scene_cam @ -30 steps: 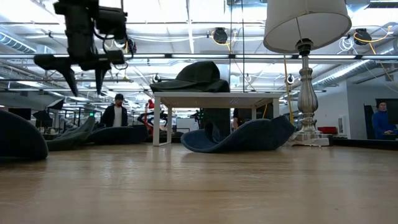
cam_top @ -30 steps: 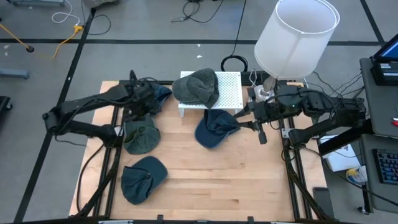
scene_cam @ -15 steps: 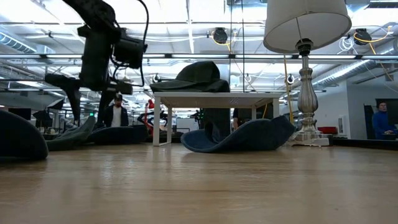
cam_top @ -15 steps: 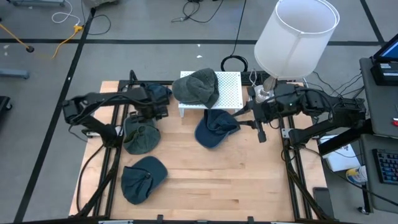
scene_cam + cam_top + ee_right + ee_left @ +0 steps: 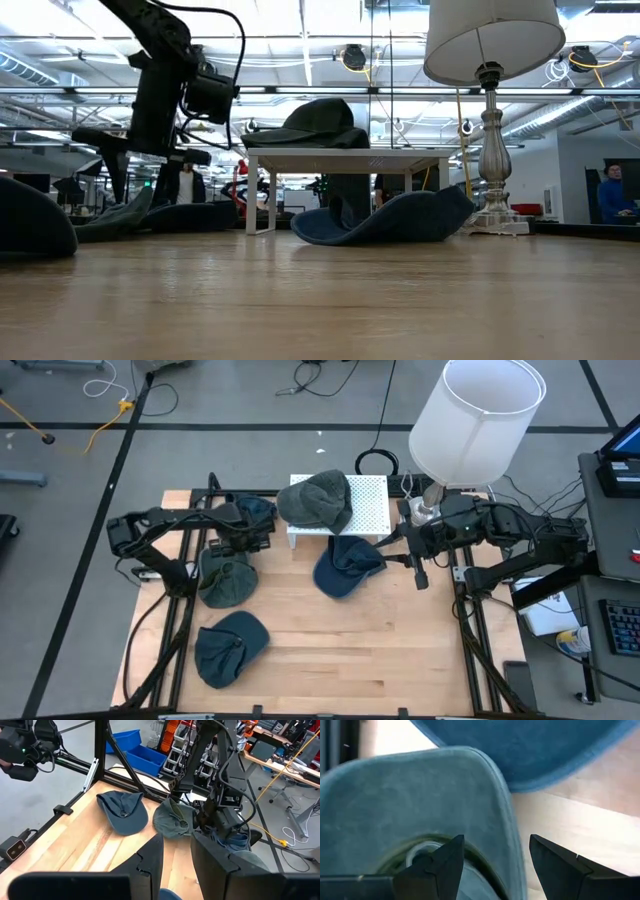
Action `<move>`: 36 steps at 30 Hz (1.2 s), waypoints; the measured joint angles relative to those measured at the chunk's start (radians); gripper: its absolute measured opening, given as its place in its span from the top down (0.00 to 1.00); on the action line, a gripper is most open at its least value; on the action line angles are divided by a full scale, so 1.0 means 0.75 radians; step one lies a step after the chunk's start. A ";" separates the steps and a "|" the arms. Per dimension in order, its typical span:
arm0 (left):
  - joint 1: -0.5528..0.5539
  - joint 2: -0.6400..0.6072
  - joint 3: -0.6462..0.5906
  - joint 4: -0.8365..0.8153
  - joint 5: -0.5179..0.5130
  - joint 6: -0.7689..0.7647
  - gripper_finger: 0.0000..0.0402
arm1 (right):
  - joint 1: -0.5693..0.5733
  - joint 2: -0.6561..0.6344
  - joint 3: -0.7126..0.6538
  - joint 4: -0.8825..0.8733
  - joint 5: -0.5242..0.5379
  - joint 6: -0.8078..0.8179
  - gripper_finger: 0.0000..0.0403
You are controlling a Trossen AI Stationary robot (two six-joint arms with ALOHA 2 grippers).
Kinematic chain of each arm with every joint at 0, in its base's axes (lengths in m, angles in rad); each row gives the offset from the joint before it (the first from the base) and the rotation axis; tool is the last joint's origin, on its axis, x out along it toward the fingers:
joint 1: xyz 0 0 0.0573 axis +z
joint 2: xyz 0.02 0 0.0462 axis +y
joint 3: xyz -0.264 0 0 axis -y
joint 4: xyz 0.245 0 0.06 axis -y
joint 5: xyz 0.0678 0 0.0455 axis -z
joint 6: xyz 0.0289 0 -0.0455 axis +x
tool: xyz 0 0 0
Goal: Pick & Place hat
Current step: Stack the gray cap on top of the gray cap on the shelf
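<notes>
Workshop floor with cables is surrounding a wooden table (image 5: 330, 650), and you are looking straight down on it. At twelve o'clock a white stand (image 5: 370, 500) is carrying a grey-green hat (image 5: 318, 500), with a large white lamp (image 5: 475, 420) toward one o'clock. A dark blue hat (image 5: 345, 568) is lying just below the stand, a teal hat (image 5: 230, 648) is sitting at seven o'clock, and another blue hat (image 5: 258, 510) is showing near ten o'clock.

The olive-green hat (image 5: 226, 580), lying at nine o'clock just inside the table's left edge, is the one your left gripper (image 5: 243, 542) is hovering over, at its twelve o'clock end. Its fingers are standing apart and holding nothing; in the left wrist view they are straddling the rim of that hat (image 5: 420, 810).

Your right gripper (image 5: 420, 572) is waiting at three o'clock beside the dark blue hat, its fingers standing narrowly apart and empty.

Expect this hat to be handling as light, soft cloth that is folding and sagging when lifted, not slippery or fragile. Pinching the stiffer brim edge is looking like the surest hold. Its long axis is running roughly twelve to six o'clock; which end is the brim I cannot tell for sure.
</notes>
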 joint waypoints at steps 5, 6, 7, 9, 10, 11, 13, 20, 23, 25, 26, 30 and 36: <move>-0.054 -0.001 -0.021 0.014 0.029 -0.024 0.43 | 0.000 0.000 0.000 0.012 0.000 0.000 0.77; -0.062 -0.001 -0.033 0.030 0.037 -0.032 0.43 | 0.000 0.000 0.000 0.011 0.000 0.000 0.77; -0.068 -0.001 -0.046 0.042 0.052 -0.046 0.43 | 0.000 0.000 0.000 0.012 0.000 0.000 0.77; -0.075 -0.001 -0.068 0.042 0.071 -0.068 0.44 | 0.000 0.000 0.000 0.011 0.000 0.000 0.77; -0.075 -0.001 -0.077 0.041 0.082 -0.068 0.46 | 0.000 0.000 0.000 0.011 0.000 0.000 0.77; -0.075 -0.001 -0.083 0.041 0.091 -0.067 0.49 | 0.000 0.000 0.000 0.011 0.000 0.000 0.77; -0.074 -0.001 -0.093 0.041 0.108 -0.062 0.57 | 0.000 0.000 0.000 0.012 0.000 0.000 0.77; -0.078 -0.002 -0.096 0.034 0.167 0.041 0.91 | 0.000 0.000 0.000 0.039 0.000 0.001 0.77; -0.081 -0.028 -0.095 0.018 0.194 0.097 0.97 | 0.000 0.000 0.000 0.040 0.000 0.001 0.77; -0.088 -0.055 -0.096 0.013 0.205 0.095 0.96 | 0.000 0.000 0.000 0.040 0.001 0.001 0.77; -0.091 -0.077 -0.096 0.010 0.207 0.095 0.96 | 0.000 0.000 0.000 0.040 0.002 0.000 0.77; -0.095 -0.209 -0.096 0.026 0.192 0.109 0.98 | -0.001 0.000 0.000 0.041 0.005 -0.012 0.77; -0.096 -0.480 -0.096 0.041 0.100 0.120 0.98 | -0.001 0.000 0.000 0.041 0.005 -0.013 0.77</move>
